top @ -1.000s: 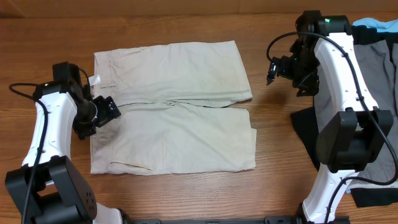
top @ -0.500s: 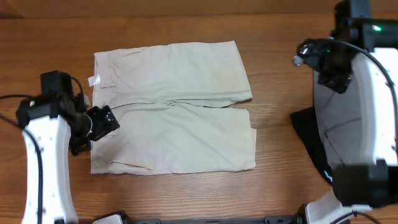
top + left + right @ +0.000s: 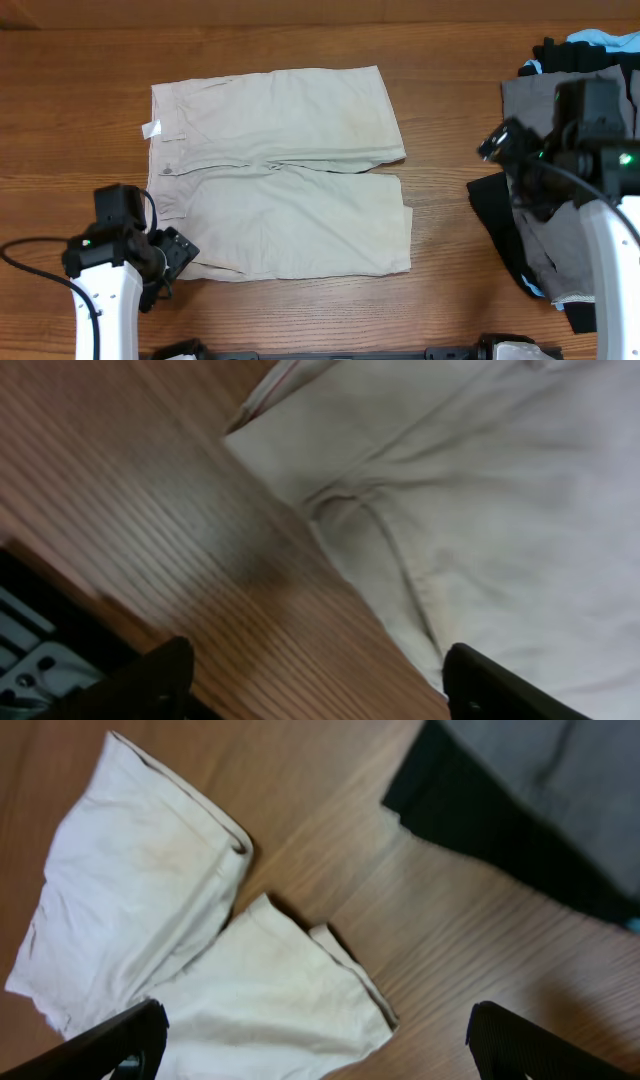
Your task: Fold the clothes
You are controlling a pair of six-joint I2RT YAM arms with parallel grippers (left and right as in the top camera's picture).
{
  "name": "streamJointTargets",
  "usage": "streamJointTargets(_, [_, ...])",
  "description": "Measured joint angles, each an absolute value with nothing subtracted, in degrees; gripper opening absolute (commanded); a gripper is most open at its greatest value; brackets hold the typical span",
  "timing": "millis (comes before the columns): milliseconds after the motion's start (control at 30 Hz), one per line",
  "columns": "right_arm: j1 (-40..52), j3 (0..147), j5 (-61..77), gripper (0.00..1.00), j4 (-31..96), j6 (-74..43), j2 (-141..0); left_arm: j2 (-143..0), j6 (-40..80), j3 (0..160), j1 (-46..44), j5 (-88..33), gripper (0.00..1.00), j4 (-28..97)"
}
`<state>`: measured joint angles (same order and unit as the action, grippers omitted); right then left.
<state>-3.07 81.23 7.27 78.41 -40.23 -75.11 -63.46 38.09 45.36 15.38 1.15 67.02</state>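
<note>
Jaws apart and empty on both arms: left gripper [image 3: 176, 252] has dropped from mid-waistband to the shorts' [image 3: 290, 170] robot-side waistband corner, and right gripper [image 3: 492, 145] has retreated toward the grey garment [image 3: 530, 110]. Shorts lie flat, unfolded, mid-table [image 3: 80, 90]; probably setup for a corner grasp.

A brown wooden table [image 3: 440, 120] with lengthwise grain carries everything. Khaki shorts [image 3: 280, 170] lie flat, spread slightly toward 9 o'clock of the centre. Their waistband faces 9 o'clock, both legs point to 3 o'clock, and a small white tag [image 3: 150, 129] sticks out at the waistband. At 3 o'clock grey shorts [image 3: 530, 105] lie partly over a black garment [image 3: 492, 205]. Light blue cloth [image 3: 600, 40] shows toward 2 o'clock.
</note>
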Motion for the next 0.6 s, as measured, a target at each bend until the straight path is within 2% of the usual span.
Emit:
streamJointTargets(233, [-3.07,66.04,10.61,1.0,73.41,-43.88,-69.67,-63.42,45.76,39.29,15.38,5.93,0.68,58.72])
streamJointTargets(600, [-0.86,58.96,13.56,1.0,71.16,-45.93,-69.69,-63.44,50.57,30.44,15.38,12.91,0.61,45.91])
